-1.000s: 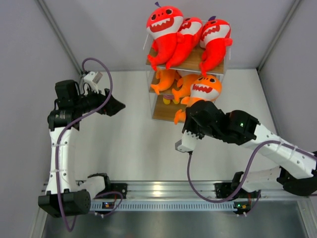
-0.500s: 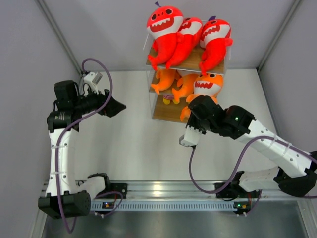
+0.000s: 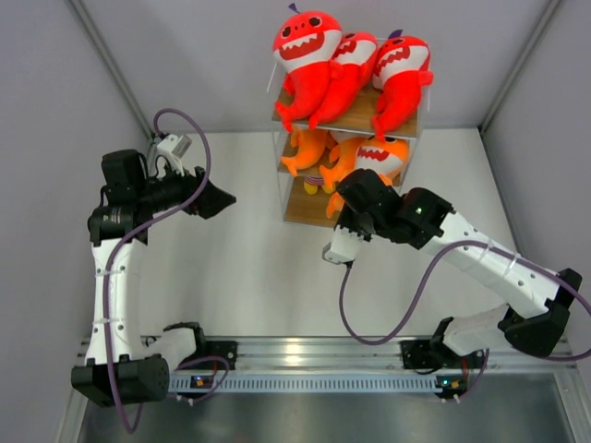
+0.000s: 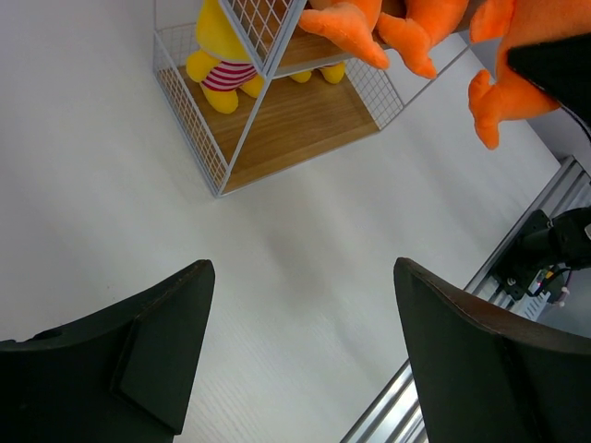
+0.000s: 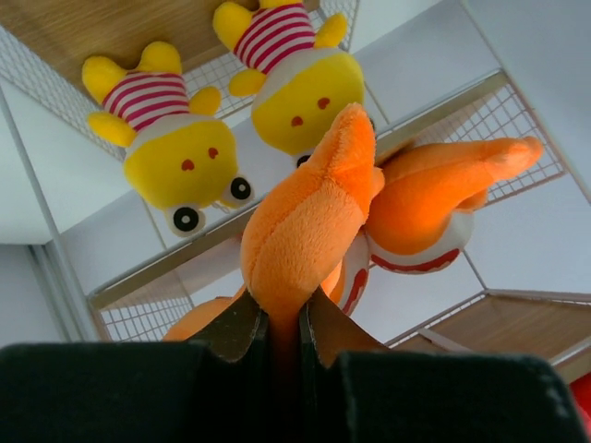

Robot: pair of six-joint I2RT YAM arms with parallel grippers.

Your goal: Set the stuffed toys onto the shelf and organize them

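Observation:
The shelf (image 3: 282, 185) stands at the back centre. Three red shark plushes (image 3: 309, 55) lie on its top board. Two orange fish plushes (image 3: 309, 148) lie on the middle tier. My right gripper (image 5: 283, 323) is shut on a third orange fish plush (image 5: 305, 231) and holds it in front of the middle tier (image 3: 380, 159). My left gripper (image 4: 300, 277) is open and empty, left of the shelf, above the table. In the left wrist view the shelf's lower corner (image 4: 217, 189) and orange tails (image 4: 351, 28) show.
Two yellow striped toys (image 5: 175, 148) sit on the bottom tier, also in the left wrist view (image 4: 222, 65). Grey walls enclose the white table. A metal rail (image 3: 295, 355) runs along the near edge.
My right gripper has carried the orange fish plush a little back, toward the shelf. The left arm has not moved.

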